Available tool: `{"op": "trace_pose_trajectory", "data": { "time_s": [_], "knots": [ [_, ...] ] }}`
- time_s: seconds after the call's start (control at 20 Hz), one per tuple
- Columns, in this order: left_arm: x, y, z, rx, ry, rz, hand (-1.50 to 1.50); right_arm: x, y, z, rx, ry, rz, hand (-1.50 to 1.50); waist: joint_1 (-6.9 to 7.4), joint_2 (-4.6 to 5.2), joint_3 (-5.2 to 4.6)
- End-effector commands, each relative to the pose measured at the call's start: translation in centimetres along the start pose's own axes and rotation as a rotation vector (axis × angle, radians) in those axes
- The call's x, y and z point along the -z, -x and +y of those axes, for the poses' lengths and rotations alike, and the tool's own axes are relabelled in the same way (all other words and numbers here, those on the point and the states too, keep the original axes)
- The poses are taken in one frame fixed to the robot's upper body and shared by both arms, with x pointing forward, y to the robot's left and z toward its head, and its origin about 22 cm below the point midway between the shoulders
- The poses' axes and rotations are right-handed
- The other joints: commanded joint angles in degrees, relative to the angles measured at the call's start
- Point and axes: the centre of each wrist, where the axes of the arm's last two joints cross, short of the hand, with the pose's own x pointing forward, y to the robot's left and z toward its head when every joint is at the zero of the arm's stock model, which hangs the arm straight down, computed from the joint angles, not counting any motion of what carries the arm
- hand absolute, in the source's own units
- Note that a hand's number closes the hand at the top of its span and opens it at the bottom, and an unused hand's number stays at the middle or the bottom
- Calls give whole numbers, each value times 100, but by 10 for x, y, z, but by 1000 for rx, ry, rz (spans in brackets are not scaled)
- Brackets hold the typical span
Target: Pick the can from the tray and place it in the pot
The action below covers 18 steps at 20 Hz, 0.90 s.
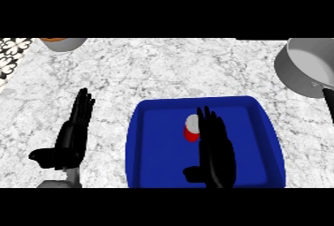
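A blue tray (150,145) lies on the marble counter in the lower middle of the head view. In it stands a small red can (191,128) with a pale top. My right hand (216,154) hovers over the tray just right of the can, fingers straight and pointing away, partly hiding the can's right side. At the right edge, far side, sits the grey pot (306,66) with a dark handle (328,103). My left hand (73,132) rests open at the left, over the bare counter, well apart from the tray.
A grey bowl with something orange inside (63,43) stands at the far left of the counter. A black-and-white patterned floor (12,55) shows past the counter's left edge.
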Motion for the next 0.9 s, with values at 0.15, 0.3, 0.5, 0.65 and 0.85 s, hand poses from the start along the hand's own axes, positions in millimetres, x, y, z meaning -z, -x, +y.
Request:
{"op": "trace_pose_trajectory", "data": {
  "time_s": [0.15, 0.3, 0.5, 0.65, 0.85],
  "knots": [
    [3, -18, -13, -16, 1, 1, 0, 7, 17, 8, 18, -21, 15, -150, -9, -2, 1],
    [-11, -7, -8, -12, -5, -2, 0, 11, 12, 20, -45, -11, -32, 150, 3, -3, 1],
    [-18, 7, -11, -6, 18, 3, 0, 40, 4, 21, -73, 169, -93, 150, 24, 4, 1],
    [9, 5, 0, -15, -1, 1, 0, 21, -13, 3, -78, 180, -111, 150, -14, -1, -1],
    [-10, 11, -11, 0, -24, 2, 0, 27, -2, 10, -89, 202, -122, 150, 0, -2, 0]
  ]
}}
